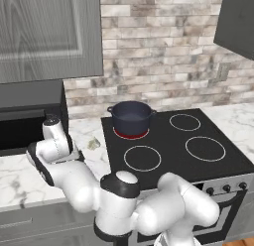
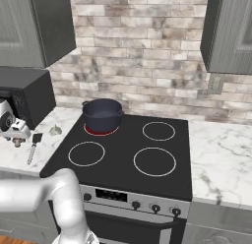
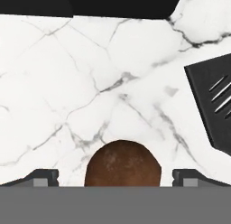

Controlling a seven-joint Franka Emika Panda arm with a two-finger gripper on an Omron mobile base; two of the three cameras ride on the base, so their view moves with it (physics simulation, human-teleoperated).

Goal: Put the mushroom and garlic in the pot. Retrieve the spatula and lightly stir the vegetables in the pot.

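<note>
The mushroom's (image 3: pixel 122 162) brown cap sits on the marble counter right between my gripper's (image 3: pixel 118 177) two dark fingertips, which stand wide open on either side of it without touching. The spatula's black slotted head (image 3: pixel 214 105) lies just right of it in the hand view. From the right base view my gripper (image 2: pixel 17 139) hangs low over the counter left of the stove, with the spatula (image 2: pixel 33 147) beside it and the pale garlic (image 2: pixel 55 130) a little farther right. The navy pot (image 1: pixel 130 118) stands on the rear left burner, which glows red.
A black microwave (image 2: pixel 24 95) stands on the counter just behind my hand. The black stovetop (image 1: pixel 198 151) has three bare burners. Grey cabinets (image 1: pixel 49 31) hang overhead and a brick wall closes the back.
</note>
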